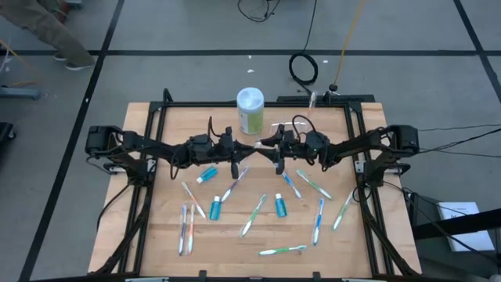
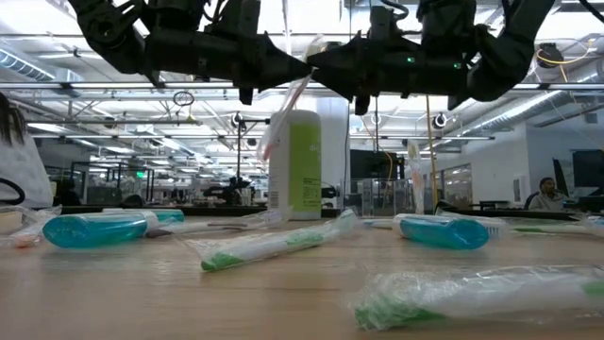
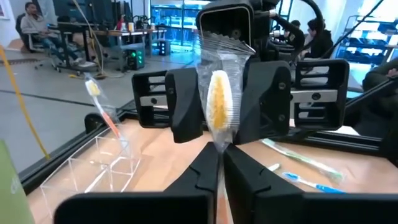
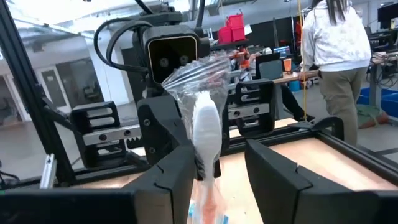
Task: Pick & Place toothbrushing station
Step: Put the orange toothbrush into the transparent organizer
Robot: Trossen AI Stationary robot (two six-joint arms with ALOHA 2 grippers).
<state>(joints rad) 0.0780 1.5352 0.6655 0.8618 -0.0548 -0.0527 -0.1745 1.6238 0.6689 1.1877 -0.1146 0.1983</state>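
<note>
One toothbrushing station (image 3: 99,165), clear rigid plastic, low and boxy with upright slots, on the table's far side beside the green bottle (image 1: 250,110), one orange brush standing in it; left gripper (image 1: 237,168) clamped on a plastic-wrapped toothbrush (image 3: 219,106); right gripper (image 1: 277,164) jaws parted; three blue tubes; roughly ten wrapped brushes scattered on wood.

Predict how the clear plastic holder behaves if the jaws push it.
Likely light: the clear holder looks thin-walled, so a push would probably slide it. Low and wide, it seems unlikely to tip. The toothbrush leaning in it might topple.
</note>
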